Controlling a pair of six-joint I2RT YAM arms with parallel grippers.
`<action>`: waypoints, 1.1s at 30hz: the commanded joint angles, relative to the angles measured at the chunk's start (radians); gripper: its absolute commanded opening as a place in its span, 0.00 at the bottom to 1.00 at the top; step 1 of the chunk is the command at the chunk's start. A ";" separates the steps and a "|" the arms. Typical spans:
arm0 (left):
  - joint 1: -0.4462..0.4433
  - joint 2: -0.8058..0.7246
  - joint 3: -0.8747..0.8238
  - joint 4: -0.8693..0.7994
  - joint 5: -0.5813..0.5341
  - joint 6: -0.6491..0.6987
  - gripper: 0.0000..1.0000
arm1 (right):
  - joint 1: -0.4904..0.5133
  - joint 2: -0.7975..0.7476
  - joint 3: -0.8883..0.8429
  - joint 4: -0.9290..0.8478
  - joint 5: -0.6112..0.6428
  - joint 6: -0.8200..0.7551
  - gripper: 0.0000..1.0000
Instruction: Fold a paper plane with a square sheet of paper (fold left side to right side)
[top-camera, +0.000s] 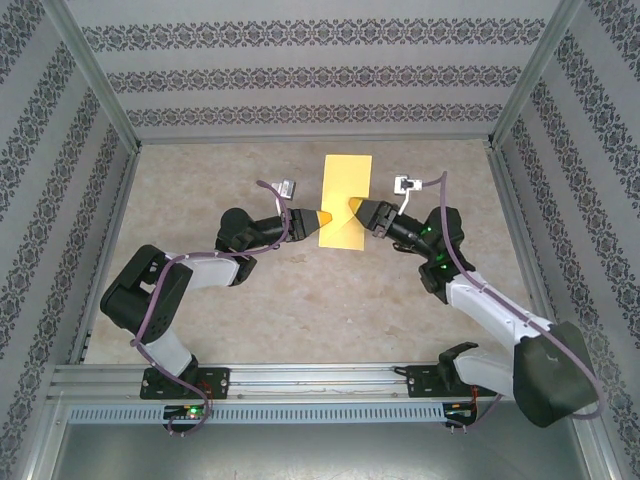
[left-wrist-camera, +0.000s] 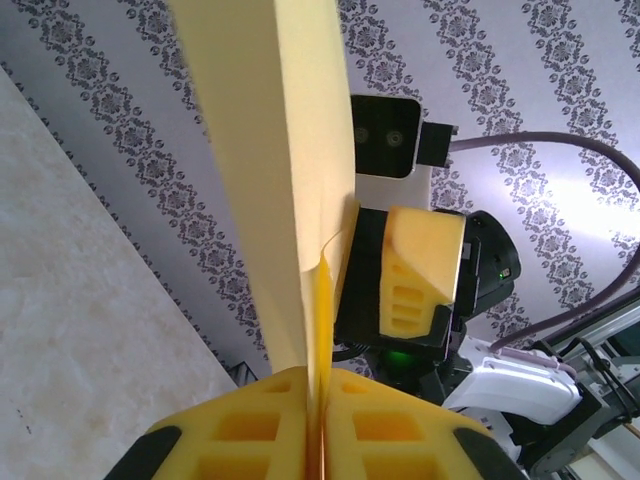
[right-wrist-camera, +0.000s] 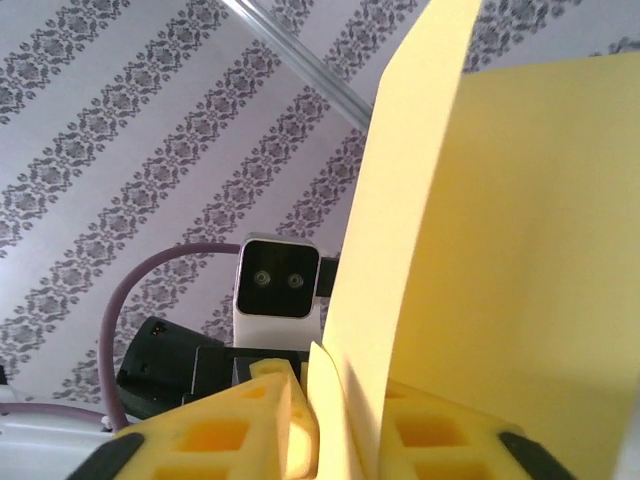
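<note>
Closest in, left gripper (left-wrist-camera: 320, 388) fingers are pressed together, pinching one edge of the square sheet of paper (left-wrist-camera: 270, 150), which rises straight out of the seam between them. Seen from above, the sheet reads as a narrow rectangle spanning between both pincers, likely pinned on this side so its layers cannot slip while the fold is set. Opposite, the right gripper (right-wrist-camera: 345, 392) straddles the other edge with a sliver of shadow beside the paper; clamped or loose, cannot tell.
</note>
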 joint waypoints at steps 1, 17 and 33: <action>-0.007 -0.024 0.022 -0.030 0.014 0.048 0.07 | -0.014 -0.060 -0.017 -0.080 0.037 -0.074 0.29; -0.006 -0.287 0.137 -1.035 -0.130 0.565 0.00 | -0.100 -0.360 -0.022 -0.768 0.406 -0.371 0.59; -0.263 -0.373 0.462 -2.147 -1.243 0.891 0.00 | -0.185 -0.204 0.024 -1.042 0.519 -0.398 0.82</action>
